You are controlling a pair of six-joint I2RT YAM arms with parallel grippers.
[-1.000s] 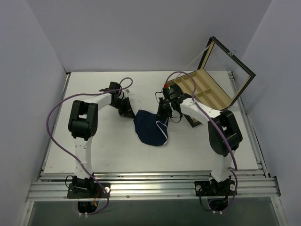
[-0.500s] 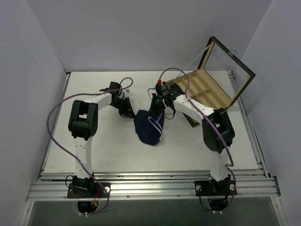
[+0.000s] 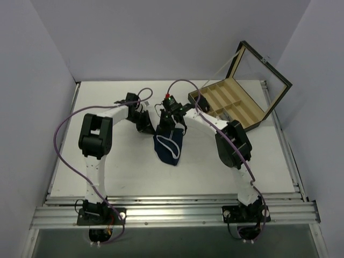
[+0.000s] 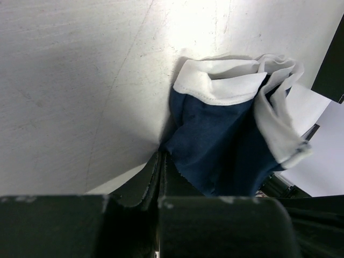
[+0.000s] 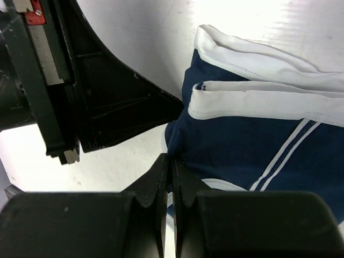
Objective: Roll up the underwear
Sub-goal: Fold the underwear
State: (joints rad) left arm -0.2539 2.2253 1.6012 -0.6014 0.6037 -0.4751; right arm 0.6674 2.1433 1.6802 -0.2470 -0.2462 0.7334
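Left pincer [image 4: 161, 158]: jaws pressed together, nipping a navy corner of the underwear [image 3: 167, 146] low on the surface [image 3: 107, 172].
Right pincer [image 5: 171, 164]: jaws likewise tight, clamped on the cloth's navy edge just past its tips.
Pincers to each other: close side by side over the top end of the garment, the left one's black body just left of the right one, with a thin strip of bare surface between them.
Underwear: hangs and lies directly under and ahead of both pincers, bunched into folds, tapering to a point on the near side of them.
Edges: a white-trimmed hem is doubled over on top, so two white bands run one above the other ahead of the right pincer; a looped white edge shows on the upper face in the overhead view.
Box [image 3: 228, 102]: wooden, divided, to the right of the right pincer and apart from the cloth, its lid [image 3: 264, 69] standing open.
Open room: wide bare surface left of the left pincer and nearer than both; the box narrows the far right side.
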